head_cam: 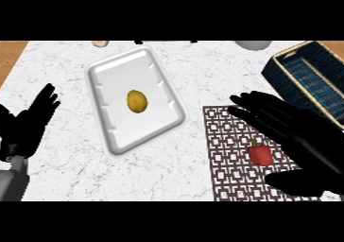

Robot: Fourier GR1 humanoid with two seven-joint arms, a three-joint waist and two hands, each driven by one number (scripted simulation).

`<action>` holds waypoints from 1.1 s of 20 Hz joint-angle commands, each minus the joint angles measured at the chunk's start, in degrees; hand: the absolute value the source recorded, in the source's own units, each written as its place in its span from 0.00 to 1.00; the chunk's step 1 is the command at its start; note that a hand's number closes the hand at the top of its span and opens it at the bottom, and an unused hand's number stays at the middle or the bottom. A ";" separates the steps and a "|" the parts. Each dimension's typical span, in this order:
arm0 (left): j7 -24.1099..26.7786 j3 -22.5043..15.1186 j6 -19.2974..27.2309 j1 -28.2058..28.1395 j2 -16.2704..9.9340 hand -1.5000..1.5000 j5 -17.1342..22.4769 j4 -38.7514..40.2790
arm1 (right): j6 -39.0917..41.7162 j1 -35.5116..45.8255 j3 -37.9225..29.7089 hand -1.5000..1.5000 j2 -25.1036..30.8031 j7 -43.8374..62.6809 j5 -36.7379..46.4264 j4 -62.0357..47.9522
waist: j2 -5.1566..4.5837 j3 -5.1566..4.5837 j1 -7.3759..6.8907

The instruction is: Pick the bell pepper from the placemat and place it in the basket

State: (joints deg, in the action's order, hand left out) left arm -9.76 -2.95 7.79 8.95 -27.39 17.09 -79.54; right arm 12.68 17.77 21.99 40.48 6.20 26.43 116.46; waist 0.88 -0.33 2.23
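A small red bell pepper (259, 154) lies on the dark patterned placemat (227, 156) at the lower right. My right hand (300, 134) hovers over the placemat just right of the pepper, fingers stretched out and the thumb spread below; it holds nothing. The blue woven basket (318, 80) with a tan rim stands at the far right, beyond the hand. My left hand (25, 125) rests open at the left edge, fingers up.
A white tray (108, 85) in the counter's middle holds a yellow potato (137, 101). A grey bowl-like object (253, 44) and a small pale item (99, 43) sit at the back edge. Wooden surface shows past the marble top's left side.
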 commanded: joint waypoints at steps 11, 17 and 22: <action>-1.31 0.56 -1.81 3.78 2.06 0.50 -0.44 1.76 | 32.20 10.35 -13.00 0.00 9.14 30.47 -27.78 8.30 | -0.66 0.23 -1.56; -1.67 1.30 -1.14 4.12 2.83 0.50 -2.00 1.40 | 37.03 4.11 -27.88 0.00 13.68 23.28 -40.87 5.00 | -0.69 0.31 -1.38; 3.06 2.61 -3.49 0.79 3.10 0.50 -2.32 3.41 | 37.38 -7.89 -39.29 0.00 8.66 7.07 -31.63 5.59 | -0.73 0.45 -1.10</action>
State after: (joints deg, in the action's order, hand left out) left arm -8.80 -0.79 4.70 11.17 -25.11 15.35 -76.69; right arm 48.34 15.92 -9.09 50.81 21.26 -6.36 122.19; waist 0.15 0.04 0.91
